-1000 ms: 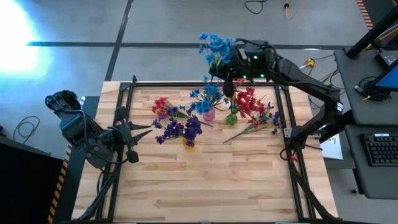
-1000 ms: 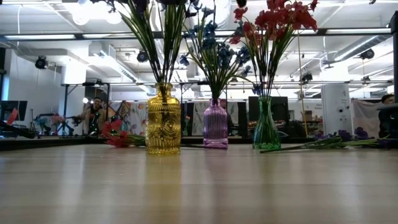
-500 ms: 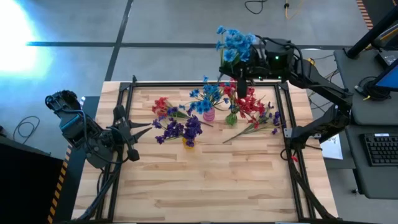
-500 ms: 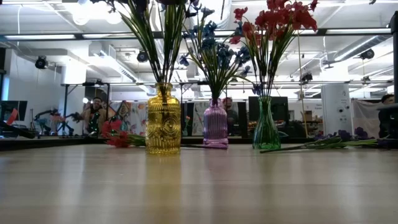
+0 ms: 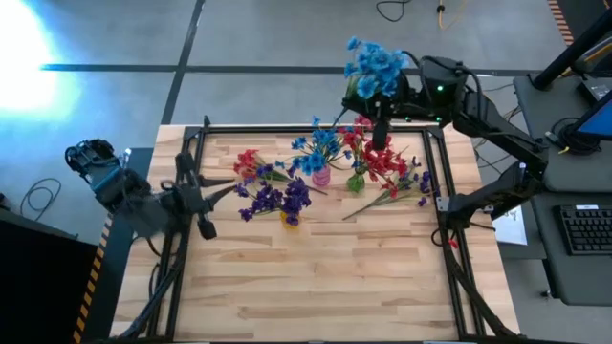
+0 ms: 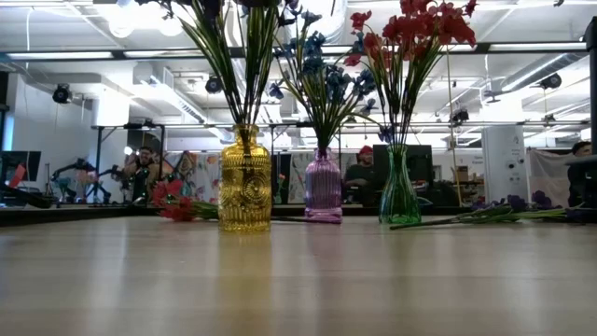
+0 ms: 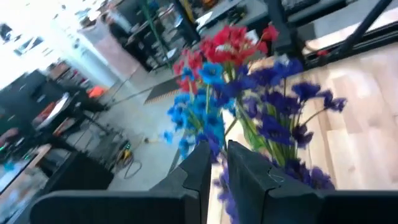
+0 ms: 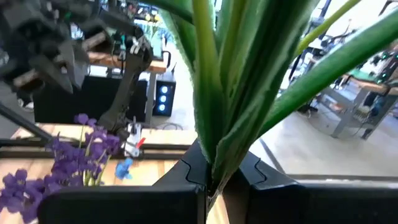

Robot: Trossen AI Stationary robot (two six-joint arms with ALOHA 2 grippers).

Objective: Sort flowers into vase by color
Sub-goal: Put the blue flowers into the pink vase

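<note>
In right hand [image 5: 380, 122]: blue flowers [image 5: 375, 65].

This is a robotics lab or workshop hall, big and open. Overhead in the low view run exposed ducts [image 6: 159, 89] and long strip lights [image 6: 84, 56] across a white industrial ceiling. Beyond the wooden desk [image 5: 316, 277], people [image 6: 142, 170] sit among benches and equipment. From above, the floor is bare grey concrete [image 5: 239, 38] with dark tape lines and loose cables [image 5: 390, 10]. Beside the desk stands a workstation with a keyboard [image 5: 585, 229] and a monitor [image 5: 595, 122]. A black metal frame [image 5: 196, 143] rings the desk, carrying the arms.
</note>
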